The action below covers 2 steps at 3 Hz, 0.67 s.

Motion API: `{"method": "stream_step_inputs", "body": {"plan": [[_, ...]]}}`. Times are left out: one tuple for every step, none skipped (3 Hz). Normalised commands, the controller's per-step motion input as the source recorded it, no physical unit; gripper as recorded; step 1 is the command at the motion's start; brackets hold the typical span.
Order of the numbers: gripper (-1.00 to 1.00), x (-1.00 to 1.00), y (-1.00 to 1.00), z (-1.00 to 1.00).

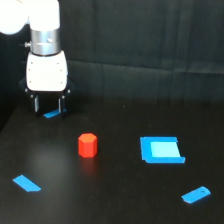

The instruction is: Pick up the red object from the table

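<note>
Gripper (48,105), jaws apart and empty, hangs up-left of the red block (87,145), just above a blue sliver (51,114); descending here would miss the block.

Standing on the surface (115,200) near the middle: the hexagonal block (87,145). Up and toward the exterior view's left of it, well apart: the gripper (48,106), fingers (36,104) pointing down, a small flat piece (51,114) between them. Right of the block: a large flat piece (161,150). Nearer, right: a small tab (196,194). Nearer, left: a flat strip (26,183).
</note>
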Motion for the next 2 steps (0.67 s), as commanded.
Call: {"method": "stream_step_inputs", "body": {"plan": [[0.95, 0.55, -0.27, -0.33], [0.94, 0.55, -0.33, -0.19]]}}
